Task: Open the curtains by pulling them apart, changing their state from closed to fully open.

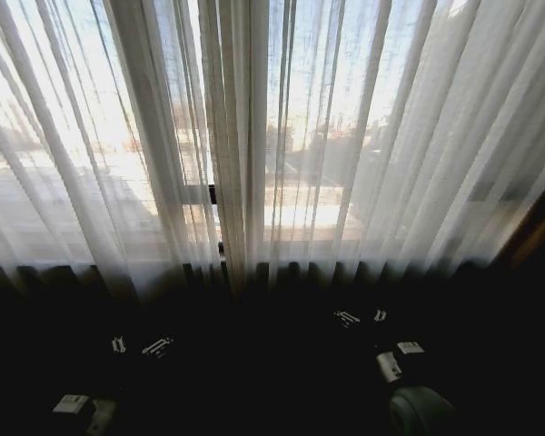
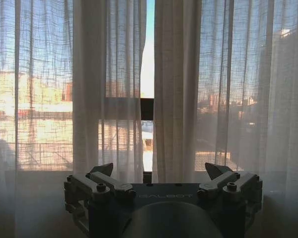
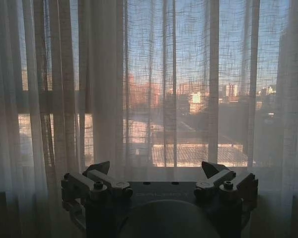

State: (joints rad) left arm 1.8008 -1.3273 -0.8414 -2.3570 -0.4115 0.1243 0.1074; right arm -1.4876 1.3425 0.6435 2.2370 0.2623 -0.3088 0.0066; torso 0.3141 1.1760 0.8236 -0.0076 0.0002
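Observation:
The curtains hang closed across the window. The left panel (image 1: pixel 91 145) and the right panel (image 1: pixel 400 136) meet in thick pleats near the middle. In the left wrist view a narrow slit of bright sky shows between the left panel (image 2: pixel 109 89) and the right panel (image 2: pixel 176 89). My left gripper (image 2: pixel 159 171) is open, a short way in front of that slit and touching no fabric. In the head view it sits low in the shadow (image 1: pixel 138 345). My right gripper (image 3: pixel 156 168) is open too, facing the right panel (image 3: pixel 188 84), low in the head view (image 1: pixel 363 316).
A dark window frame bar (image 2: pixel 146 109) shows through the slit. Below the curtain hems runs a dark wall or sill (image 1: pixel 272 300). A brown surface (image 1: pixel 538 227) stands at the far right edge.

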